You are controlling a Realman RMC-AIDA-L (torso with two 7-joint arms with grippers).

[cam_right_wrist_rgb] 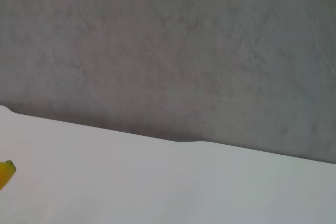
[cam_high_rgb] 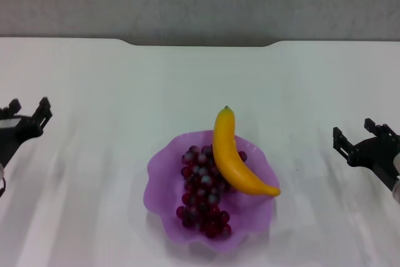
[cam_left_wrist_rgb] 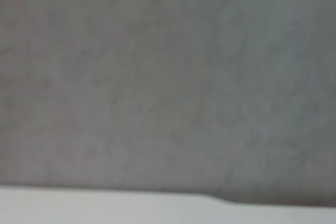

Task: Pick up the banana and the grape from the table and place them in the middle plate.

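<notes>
While both end effectors (cam_high_rgb: 26, 112) (cam_high_rgb: 357, 134) gape empty, banana (cam_high_rgb: 232, 154) plated

Curved yellow-orange banana (cam_high_rgb: 234, 157) with small dark-green stem tip, lying tilted across the right side of the middle plate (cam_high_rgb: 164, 179); stem end pointing away past the far rim, blunt end resting over the right rim. Stem tip just visible in the right wrist view (cam_right_wrist_rgb: 5, 172). Long bunch of dark red-purple grape (cam_high_rgb: 203, 195), some with a greyish sheen, inside the plate, touching the banana's left side. Translucent purple plate, wavy scalloped rim, sitting on the plain white bench (cam_high_rgb: 94, 92), near its front edge.
</notes>
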